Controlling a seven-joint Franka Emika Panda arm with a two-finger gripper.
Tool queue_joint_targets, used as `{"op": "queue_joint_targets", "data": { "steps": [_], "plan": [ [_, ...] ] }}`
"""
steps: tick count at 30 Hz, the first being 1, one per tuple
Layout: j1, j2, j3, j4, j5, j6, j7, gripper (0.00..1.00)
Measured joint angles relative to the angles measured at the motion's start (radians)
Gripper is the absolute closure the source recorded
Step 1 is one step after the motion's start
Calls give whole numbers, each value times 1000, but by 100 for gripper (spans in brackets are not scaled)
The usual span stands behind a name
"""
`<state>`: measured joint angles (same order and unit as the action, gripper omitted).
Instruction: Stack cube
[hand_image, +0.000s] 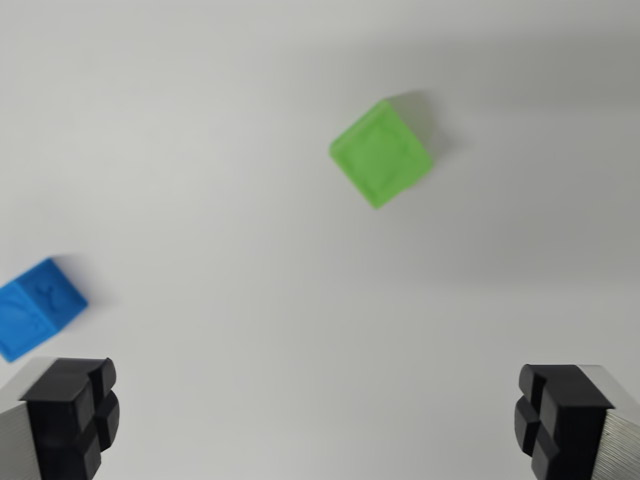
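Note:
A green cube (381, 153) lies on the white surface in the upper middle of the wrist view, turned so a corner points down. At the wrist view's left edge rests a blue cube (36, 307), partly cut off by the frame. My gripper (315, 420) hangs above the surface with its jaws wide apart and nothing between them. One black fingertip (75, 415) shows at the bottom left, the other at the bottom right. The blue cube sits just above the left fingertip; the green cube lies well ahead of the gap.
The white tabletop (220, 150) carries soft shadows along the top of the view. Nothing else stands on it here.

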<state>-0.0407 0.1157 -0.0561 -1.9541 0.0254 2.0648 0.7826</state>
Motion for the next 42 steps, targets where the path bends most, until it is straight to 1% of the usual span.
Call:
{"op": "queue_joint_targets", "data": {
  "steps": [12,23,32,42],
  "plan": [
    [5,0,6,-17,0,14,-3,0],
    [20,-7,13,-53,0,43,-8,0],
    [34,-12,23,-91,-1,76,-15,0],
    [54,-16,37,-139,-3,120,-24,0]
  ]
}}
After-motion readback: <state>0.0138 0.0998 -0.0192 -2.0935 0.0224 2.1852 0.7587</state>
